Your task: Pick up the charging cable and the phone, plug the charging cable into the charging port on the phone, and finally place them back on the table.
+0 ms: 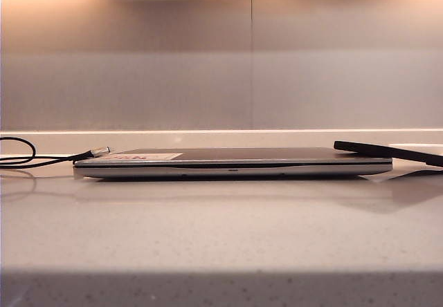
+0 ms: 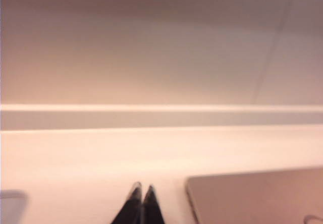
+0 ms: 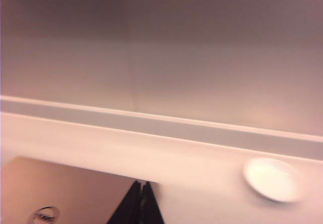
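Observation:
In the exterior view the charging cable (image 1: 83, 155) lies at the far left of the table (image 1: 221, 231), its black cord looped and its silvery plug tip (image 1: 102, 151) resting by the laptop's left end. The phone (image 1: 387, 151), a thin black slab, lies tilted with one end on the right end of the laptop. Its charging port cannot be made out. Neither arm shows in that view. My left gripper (image 2: 143, 188) is shut and empty above bare table beside the laptop's corner. My right gripper (image 3: 142, 184) is shut and empty over the laptop's far edge.
A closed grey-silver laptop (image 1: 228, 162) lies across the middle of the table, seen also as a corner (image 2: 257, 196) and a lid (image 3: 65, 188) in the wrist views. A small white dish (image 3: 272, 179) stands near the back wall (image 1: 221, 58).

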Motion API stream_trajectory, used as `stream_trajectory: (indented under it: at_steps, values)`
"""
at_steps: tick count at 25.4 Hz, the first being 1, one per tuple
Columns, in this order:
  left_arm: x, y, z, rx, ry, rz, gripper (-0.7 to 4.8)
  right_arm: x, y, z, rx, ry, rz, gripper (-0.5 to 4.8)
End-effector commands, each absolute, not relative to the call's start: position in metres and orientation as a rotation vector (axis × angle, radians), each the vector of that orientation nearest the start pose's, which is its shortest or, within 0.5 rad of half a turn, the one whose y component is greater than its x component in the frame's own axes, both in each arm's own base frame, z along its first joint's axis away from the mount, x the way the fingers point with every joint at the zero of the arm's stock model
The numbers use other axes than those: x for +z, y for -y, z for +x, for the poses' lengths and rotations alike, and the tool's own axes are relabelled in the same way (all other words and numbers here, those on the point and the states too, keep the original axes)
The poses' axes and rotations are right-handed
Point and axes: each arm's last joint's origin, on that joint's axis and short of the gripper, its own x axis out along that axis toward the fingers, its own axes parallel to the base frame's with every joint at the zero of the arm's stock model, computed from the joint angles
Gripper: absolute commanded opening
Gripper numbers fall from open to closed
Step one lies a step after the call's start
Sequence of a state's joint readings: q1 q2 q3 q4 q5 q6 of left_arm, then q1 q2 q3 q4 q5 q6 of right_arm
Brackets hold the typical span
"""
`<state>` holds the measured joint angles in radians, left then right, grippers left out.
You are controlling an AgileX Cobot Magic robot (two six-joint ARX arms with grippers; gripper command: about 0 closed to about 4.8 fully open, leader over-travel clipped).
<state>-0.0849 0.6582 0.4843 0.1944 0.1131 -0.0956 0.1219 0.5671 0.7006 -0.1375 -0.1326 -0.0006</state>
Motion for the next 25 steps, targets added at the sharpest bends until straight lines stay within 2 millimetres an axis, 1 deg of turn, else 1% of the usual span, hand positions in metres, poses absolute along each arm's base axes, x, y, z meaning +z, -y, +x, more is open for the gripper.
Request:
stream_trajectory:
  at_steps: [1, 2, 5, 6, 10, 14, 22, 23, 24, 25]
  values:
    - [0.275, 0.035, 0.175, -0.294, -0.04, -0.019, -0.06, 0.336, -0.036, 0.131, 0.355, -0.019, -0.002, -0.06]
    - [0.268, 0.043, 0.181, -0.333, -0.079, 0.027, -0.06, 0.334, -0.044, 0.129, 0.389, -0.038, -0.006, -0.06]
    - [0.252, 0.057, 0.189, -0.403, -0.165, 0.136, -0.06, 0.33, -0.06, 0.122, 0.459, -0.068, -0.044, -0.06]
    - [0.245, 0.061, 0.192, -0.427, -0.204, 0.185, -0.06, 0.329, -0.067, 0.118, 0.514, -0.075, -0.07, -0.06]
    - [0.23, 0.064, 0.198, -0.452, -0.282, 0.284, -0.06, 0.326, -0.082, 0.108, 0.641, -0.091, -0.098, -0.06]
    - [0.219, 0.065, 0.2, -0.464, -0.349, 0.311, -0.06, 0.325, -0.088, 0.104, 0.682, -0.098, -0.105, -0.06]
    - [0.2, 0.067, 0.209, -0.486, -0.449, 0.362, -0.05, 0.319, -0.088, 0.102, 0.699, -0.159, -0.129, -0.06]
    - [0.199, 0.068, 0.209, -0.487, -0.455, 0.362, 0.08, 0.319, -0.088, 0.102, 0.699, -0.162, -0.13, -0.06]
    - [0.198, 0.068, 0.21, -0.488, -0.459, 0.363, 0.46, 0.319, -0.088, 0.102, 0.699, -0.163, -0.131, -0.06]
    - [0.197, 0.068, 0.21, -0.488, -0.464, 0.363, 1.05, 0.319, -0.088, 0.102, 0.699, -0.163, -0.131, -0.06]
